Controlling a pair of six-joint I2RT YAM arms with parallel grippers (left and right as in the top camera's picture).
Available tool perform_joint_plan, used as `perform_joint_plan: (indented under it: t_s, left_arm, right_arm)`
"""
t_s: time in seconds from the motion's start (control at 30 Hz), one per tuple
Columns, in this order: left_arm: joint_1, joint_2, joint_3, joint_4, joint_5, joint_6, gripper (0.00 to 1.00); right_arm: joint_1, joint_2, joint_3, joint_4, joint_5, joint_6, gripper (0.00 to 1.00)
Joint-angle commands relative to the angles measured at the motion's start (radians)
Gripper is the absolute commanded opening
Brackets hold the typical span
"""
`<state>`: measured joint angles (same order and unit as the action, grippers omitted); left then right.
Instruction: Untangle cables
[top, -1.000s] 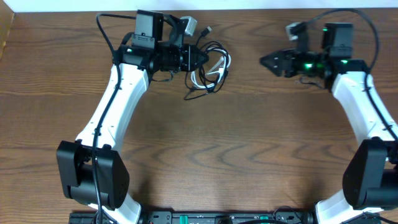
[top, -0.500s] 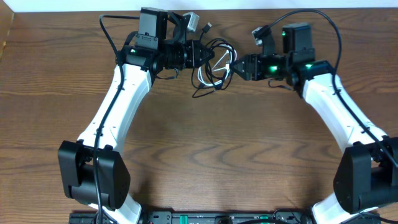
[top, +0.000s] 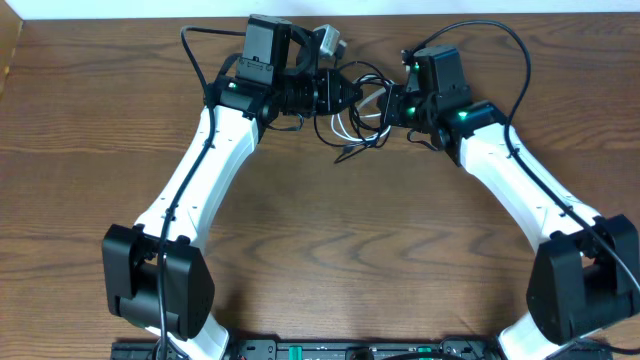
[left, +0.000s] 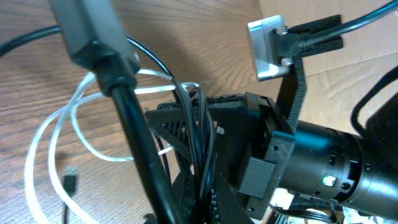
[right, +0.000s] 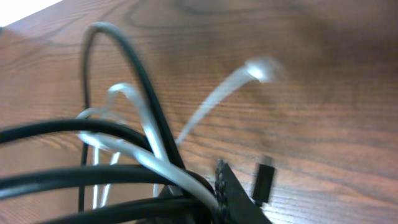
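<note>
The black cable (top: 372, 74) and the white cable (top: 350, 124) hang tangled in loops above the back middle of the table. My left gripper (top: 346, 96) is at the tangle's left side, shut on black cable strands (left: 200, 163) that run between its fingers. White loops (left: 60, 122) and a black plug (left: 71, 179) hang above the wood beyond. My right gripper (top: 388, 106) is at the tangle's right side, shut on black and white strands (right: 163, 167) beside its serrated fingertip (right: 231, 194). A black plug (right: 264, 183) and a white cable end (right: 261, 68) show past it.
The two grippers sit almost tip to tip, and the right gripper's body (left: 311, 163) fills the left wrist view. The table's back edge (top: 450, 12) runs just behind the tangle. Thick arm wires (top: 505, 45) arch over both wrists.
My right arm has swung left from the far right into the tangle and closed on it. My left gripper has shifted slightly right, carrying the cables with it.
</note>
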<state>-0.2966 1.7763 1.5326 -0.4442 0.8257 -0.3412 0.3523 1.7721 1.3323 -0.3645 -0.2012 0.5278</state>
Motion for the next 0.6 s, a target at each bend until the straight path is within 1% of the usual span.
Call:
perform_joint_plan:
  t_s: [0.0,0.23,0.33,0.47,0.57]
  left_arm:
    - [0.039,-0.021,0.016,0.027,0.019,-0.040,0.07]
    - [0.112,-0.061,0.016,0.030,-0.056,-0.034,0.08]
    - [0.146,-0.073,0.016,0.020,-0.079,-0.034,0.07]
    - [0.153,-0.069,0.016,-0.013,-0.089,-0.032,0.08]
    - [0.131,-0.065,0.016,-0.059,-0.143,0.010,0.08]
  right_arm:
    - [-0.048,0.083,-0.005,-0.055,0.143,0.018,0.02]
    - [-0.118,0.132,-0.005,-0.135,0.143,0.011,0.01]
    - [-0.150,0.136,-0.005,-0.156,0.139,-0.013,0.01]
    - [-0.170,0.136,-0.005,-0.137,0.036,-0.077,0.04]
    - [-0.167,0.136,-0.005,-0.121,-0.018,-0.081,0.06]
